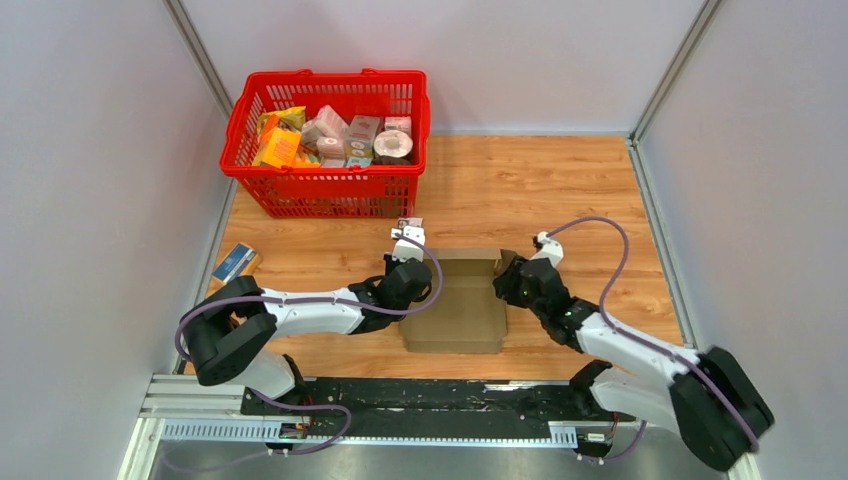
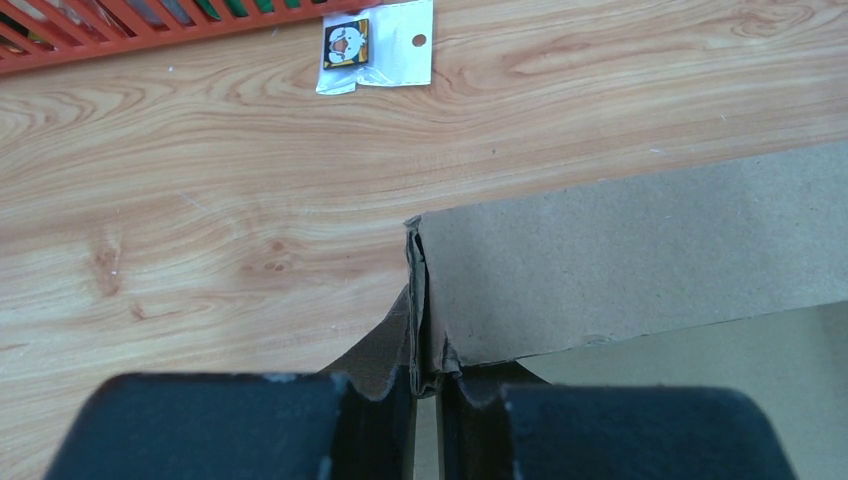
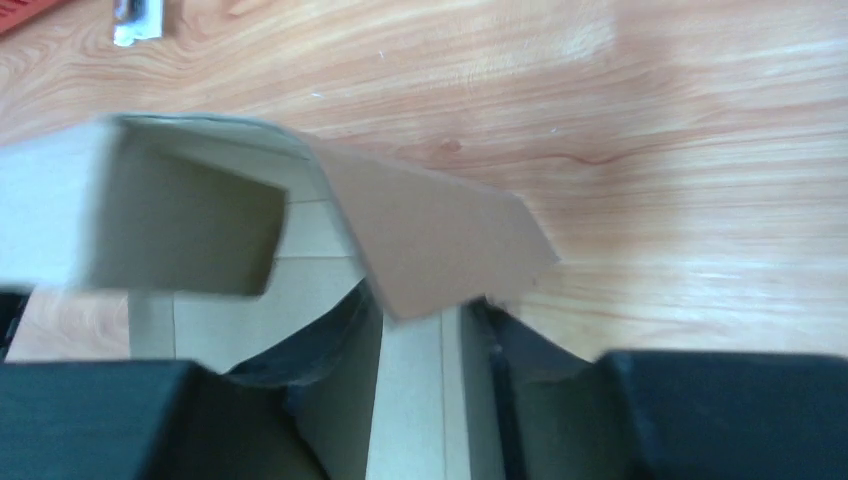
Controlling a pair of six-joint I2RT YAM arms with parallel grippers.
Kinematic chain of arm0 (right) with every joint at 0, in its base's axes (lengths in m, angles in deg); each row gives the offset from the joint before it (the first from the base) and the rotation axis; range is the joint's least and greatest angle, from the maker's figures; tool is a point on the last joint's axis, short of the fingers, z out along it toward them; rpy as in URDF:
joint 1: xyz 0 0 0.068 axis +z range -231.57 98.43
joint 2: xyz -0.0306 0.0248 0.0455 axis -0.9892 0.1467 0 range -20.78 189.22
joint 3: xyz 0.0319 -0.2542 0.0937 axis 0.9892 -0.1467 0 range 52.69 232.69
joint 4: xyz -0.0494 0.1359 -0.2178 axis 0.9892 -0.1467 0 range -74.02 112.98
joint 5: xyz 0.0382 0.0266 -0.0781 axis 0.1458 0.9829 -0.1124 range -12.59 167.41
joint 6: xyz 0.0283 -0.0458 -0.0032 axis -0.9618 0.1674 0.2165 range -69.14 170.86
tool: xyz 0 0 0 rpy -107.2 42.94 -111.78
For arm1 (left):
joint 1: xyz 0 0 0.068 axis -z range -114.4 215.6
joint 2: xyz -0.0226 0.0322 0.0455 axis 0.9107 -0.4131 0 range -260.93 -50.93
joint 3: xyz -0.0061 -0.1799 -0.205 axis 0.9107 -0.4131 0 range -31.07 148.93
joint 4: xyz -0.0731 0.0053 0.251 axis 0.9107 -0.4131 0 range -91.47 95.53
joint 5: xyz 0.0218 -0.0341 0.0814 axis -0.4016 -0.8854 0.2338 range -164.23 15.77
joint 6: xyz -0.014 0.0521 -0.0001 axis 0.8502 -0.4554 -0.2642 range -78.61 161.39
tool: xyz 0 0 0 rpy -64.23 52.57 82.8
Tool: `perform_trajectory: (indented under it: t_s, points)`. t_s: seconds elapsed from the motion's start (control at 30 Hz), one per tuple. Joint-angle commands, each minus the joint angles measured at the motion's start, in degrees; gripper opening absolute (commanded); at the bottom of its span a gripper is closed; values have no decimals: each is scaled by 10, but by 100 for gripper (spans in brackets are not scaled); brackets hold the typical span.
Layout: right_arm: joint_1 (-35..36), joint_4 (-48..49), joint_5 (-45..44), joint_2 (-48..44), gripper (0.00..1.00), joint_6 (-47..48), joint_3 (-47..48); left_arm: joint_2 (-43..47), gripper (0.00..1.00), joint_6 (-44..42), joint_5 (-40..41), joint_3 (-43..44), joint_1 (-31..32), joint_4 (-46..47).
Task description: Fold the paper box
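The paper box is a plain brown cardboard sheet, partly folded, lying on the wooden table between my two arms. My left gripper is at its left wall. In the left wrist view that gripper is shut on the upright corner fold of the box. My right gripper is at the box's right side. In the right wrist view its jaws stand apart, with pale cardboard showing through the gap. A raised, blurred flap of the box hangs just above the fingertips, not pinched.
A red basket of groceries stands at the back left. A small blue-and-tan packet lies near the left wall. A small white sachet lies just beyond the box. Grey walls close in both sides.
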Motion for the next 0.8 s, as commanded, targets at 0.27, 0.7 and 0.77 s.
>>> perform_trajectory:
  t_s: [0.27, 0.7, 0.77]
  points:
    - [-14, -147, 85, -176, 12, 8, -29, 14, 0, -2, -6, 1, 5, 16]
    - [-9, -154, -2, -112, 7, -64, -61, 24, 0, -1, -10, -10, 5, 24]
    - [-11, -197, -35, -159, 21, -58, -49, 25, 0, -1, -11, -10, 5, 26]
